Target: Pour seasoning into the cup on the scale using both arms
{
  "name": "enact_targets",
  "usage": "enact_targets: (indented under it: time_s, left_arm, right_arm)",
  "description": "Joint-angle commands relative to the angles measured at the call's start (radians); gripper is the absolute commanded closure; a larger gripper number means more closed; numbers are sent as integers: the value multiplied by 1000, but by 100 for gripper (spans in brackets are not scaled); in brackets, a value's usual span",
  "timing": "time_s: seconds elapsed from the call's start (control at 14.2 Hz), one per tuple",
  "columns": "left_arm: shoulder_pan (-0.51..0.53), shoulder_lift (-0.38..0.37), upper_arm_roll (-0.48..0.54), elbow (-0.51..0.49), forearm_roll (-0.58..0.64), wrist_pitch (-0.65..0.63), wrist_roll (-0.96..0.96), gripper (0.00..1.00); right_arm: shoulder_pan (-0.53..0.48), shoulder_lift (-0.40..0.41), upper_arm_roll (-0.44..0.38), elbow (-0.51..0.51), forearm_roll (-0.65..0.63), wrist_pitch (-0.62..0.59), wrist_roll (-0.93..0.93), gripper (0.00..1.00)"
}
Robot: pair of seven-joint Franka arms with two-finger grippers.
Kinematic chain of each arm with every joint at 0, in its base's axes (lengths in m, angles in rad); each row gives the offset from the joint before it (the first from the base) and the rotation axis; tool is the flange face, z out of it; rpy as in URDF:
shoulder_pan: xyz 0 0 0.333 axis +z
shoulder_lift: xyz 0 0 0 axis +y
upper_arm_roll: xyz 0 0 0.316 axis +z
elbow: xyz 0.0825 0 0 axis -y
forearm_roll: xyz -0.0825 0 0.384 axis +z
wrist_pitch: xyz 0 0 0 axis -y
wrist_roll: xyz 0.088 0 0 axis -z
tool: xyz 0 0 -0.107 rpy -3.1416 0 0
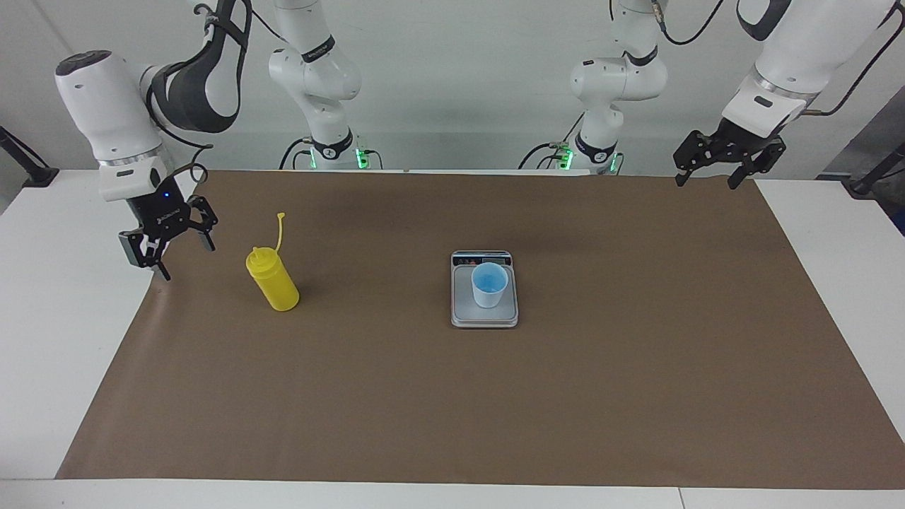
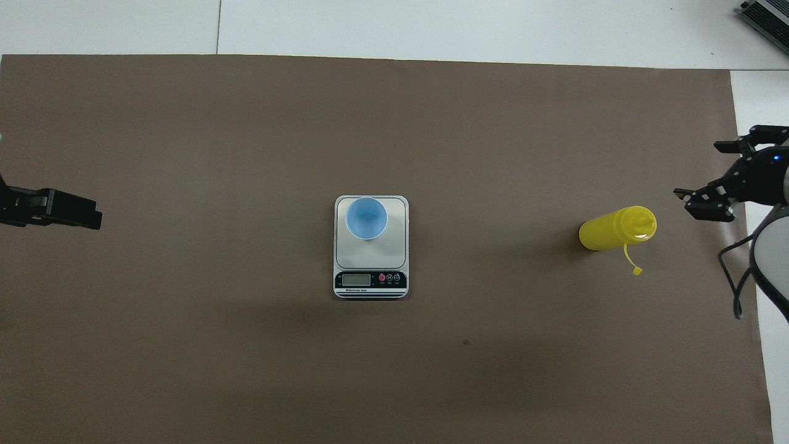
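Note:
The seasoning, a yellow squeeze bottle (image 1: 273, 281) (image 2: 613, 229), stands upright on the brown mat toward the right arm's end, its cap strap sticking up. The light blue cup (image 1: 489, 284) (image 2: 366, 217) stands on the silver scale (image 1: 484, 316) (image 2: 394, 253) at mid table. My right gripper (image 1: 180, 258) (image 2: 698, 171) hangs open over the mat's edge, beside the bottle and well apart from it. My left gripper (image 1: 705, 184) (image 2: 86, 213) waits open and raised over the mat's corner at the left arm's end, holding nothing.
The brown mat (image 1: 452, 410) covers most of the white table (image 1: 49, 339). The scale's dark display strip faces the robots. A black cable loops from the right arm's wrist (image 2: 736, 277).

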Motion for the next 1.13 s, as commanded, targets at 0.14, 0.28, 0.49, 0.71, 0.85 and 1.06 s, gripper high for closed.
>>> enact_targets:
  time_s: [0.14,0.28,0.49,0.71,0.85,1.06]
  left_arm:
    - [-2,-14,7,-10,-4,-11,5,0]
    - [-2,-14,7,-10,-4,-11,5,0]
    - [-2,-14,7,-10,-4,-11,5,0]
    - [-2,-14,7,-10,-4,-11,5,0]
    - [-2,-14,7,-10,-4,-11,5,0]
    - [-2,-14,7,-10,-4,-11,5,0]
  right_arm:
    - [71,-6,5,71,-72,-144,451,0]
    - [122,-6,6,117,-112,-222,655,0]
    - [187,-4,6,167,-121,-287,853,0]
    - [262,2,6,226,-242,-334,974,0]
    - [277,5,9,254,-261,-372,1074,0]
    - [288,10,20,317,-250,-444,1237,0]
